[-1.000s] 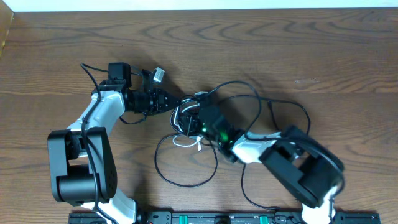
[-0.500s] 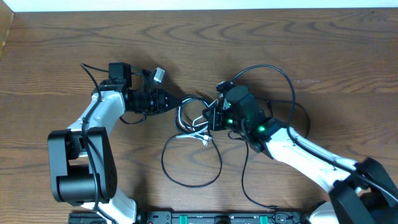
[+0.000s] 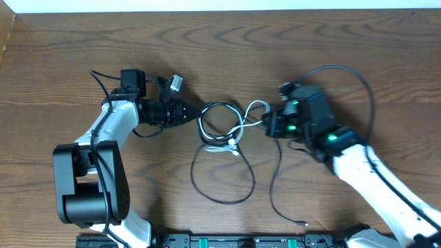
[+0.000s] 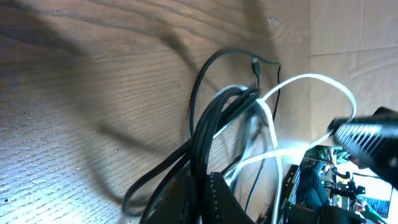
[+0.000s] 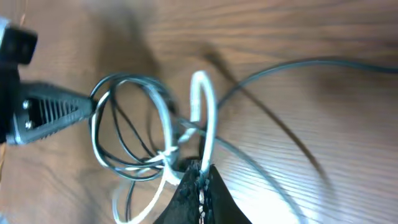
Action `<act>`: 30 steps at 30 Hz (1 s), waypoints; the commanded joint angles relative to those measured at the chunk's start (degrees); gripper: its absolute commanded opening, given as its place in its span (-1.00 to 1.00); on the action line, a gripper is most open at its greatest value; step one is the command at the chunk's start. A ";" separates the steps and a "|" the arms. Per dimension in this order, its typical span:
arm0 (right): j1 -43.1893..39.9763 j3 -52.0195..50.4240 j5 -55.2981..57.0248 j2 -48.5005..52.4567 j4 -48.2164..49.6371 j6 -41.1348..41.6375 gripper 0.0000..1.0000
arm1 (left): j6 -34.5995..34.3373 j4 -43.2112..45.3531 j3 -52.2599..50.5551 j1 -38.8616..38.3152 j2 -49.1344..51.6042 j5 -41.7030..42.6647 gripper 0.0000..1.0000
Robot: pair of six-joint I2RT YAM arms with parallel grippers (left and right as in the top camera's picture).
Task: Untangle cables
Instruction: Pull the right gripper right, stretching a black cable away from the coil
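The left jaws are closed tight on a bunch of black cable (image 4: pixel 217 118) strands at the left edge of the knot (image 3: pixel 219 125); the left wrist view shows several dark strands pinched together at the tips. The right jaws are likewise closed, gripping a loop of the white cable (image 4: pixel 314 76) just right of the knot, with that loop drawn out in a slack curve towards the right arm (image 3: pixel 358 162). The knot itself lies between the two sets of jaws, low over the surface (image 3: pixel 310 41), and consists of a few black rings with the white cable threaded through them. Step in hand, as judged: pulling the two cables apart, each arm holding one colour. The white cable is not yet free; its other end hangs out at the lower side of the knot. The next move appears to call for a steady draw to the right while the left arm (image 3: pixel 114 120) holds firm, with care that the black rings do not cinch down on the white strand. Below the knot a large slack black loop rests on the surface, and further down to the right a free plug end (image 3: pixel 303 222) lies loose. A high black arc curves round the far side of the right arm and is that arm's own lead.
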 commanded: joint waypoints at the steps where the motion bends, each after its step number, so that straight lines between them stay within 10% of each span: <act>1: -5.27 0.37 0.35 -4.85 -3.19 -2.23 -0.98 | 0.70 -0.13 -0.31 -0.04 0.39 -0.83 -0.85; 12: -23.52 0.37 0.35 -16.17 -16.33 -7.08 -0.98 | -20.61 -1.36 -0.31 -0.04 0.39 -35.26 -0.85; 19: -26.60 0.28 -0.59 -15.56 -19.69 -7.19 -0.96 | -22.08 -1.90 -0.31 -0.07 0.39 -35.87 -0.83; 21: -26.05 0.31 -2.73 -14.91 -20.02 -9.03 -0.45 | -22.08 -1.90 -0.31 -0.07 0.39 -35.87 -0.72; 23: -25.44 0.28 -4.15 -14.25 -20.15 -10.08 0.72 | -22.08 -1.88 -0.31 -0.07 0.39 -35.87 -0.40; 24: -25.20 0.28 -4.15 -13.92 -20.24 -10.08 0.98 | -22.08 -1.88 -0.31 -0.07 0.39 -35.87 -0.20; 30: -24.96 0.28 -4.15 -12.94 -20.22 -10.03 0.99 | -22.05 -2.03 -0.31 -0.07 0.39 -35.89 0.65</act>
